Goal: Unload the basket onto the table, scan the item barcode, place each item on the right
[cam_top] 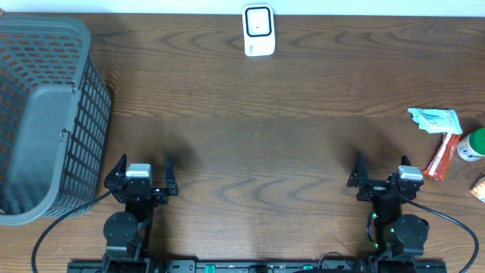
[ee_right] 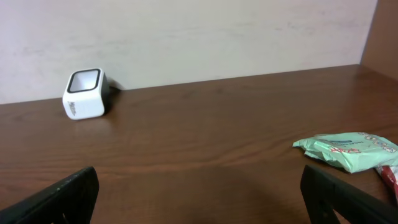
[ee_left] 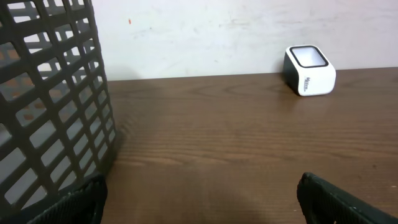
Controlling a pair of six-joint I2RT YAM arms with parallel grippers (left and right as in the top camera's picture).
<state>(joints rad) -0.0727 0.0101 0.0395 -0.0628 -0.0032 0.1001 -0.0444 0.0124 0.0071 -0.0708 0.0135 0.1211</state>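
Overhead view, table point(cam_top: 258, 152) contents:

1. Scanner point(cam_top: 258, 31): white box with a dark-framed window on its upper face. It stands at the far edge, about mid-width, with its longer side running near to far.
2. Green packet point(cam_top: 435, 120): lies flat at the right side, long axis roughly across the table. One crimped end points toward the table's middle.
3. Red stick pack point(cam_top: 442, 155): lies just nearer than the green packet. Its long axis runs mostly near to far, with the far end tilted rightward. That far end lies by the bottle; I cannot tell whether the two touch.
4. Bottle point(cam_top: 471, 145): white with a green cap, at the right edge and partly cut off.
5. Orange item point(cam_top: 478, 187): only a corner shows at the right edge, so its kind is unclear.
6. Basket point(cam_top: 45, 114): grey lattice, on the far left.
7. Left gripper point(cam_top: 144, 168): at the near edge beside the basket, jaws spread wide, holding and touching nothing.
8. Right gripper point(cam_top: 380, 170): at the near edge, near the items on the right but not touching them. Its jaws are spread wide and empty.

Both grippers sit well apart from the scanner.
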